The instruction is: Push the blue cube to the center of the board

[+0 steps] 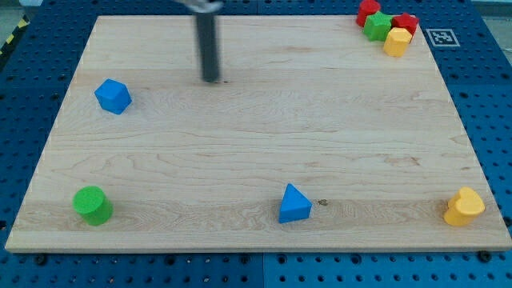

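The blue cube (112,96) sits near the board's left edge, in the upper half of the view. My tip (210,80) rests on the wooden board (256,136) to the right of the blue cube and slightly higher in the view, well apart from it. The rod rises straight up out of the view's top.
A green cylinder (93,205) is at the bottom left. A blue triangular block (294,204) lies at the bottom middle. A yellow heart-shaped block (464,207) is at the bottom right. At the top right cluster a red block (368,11), a green block (378,26), another red block (406,22) and a yellow block (397,41).
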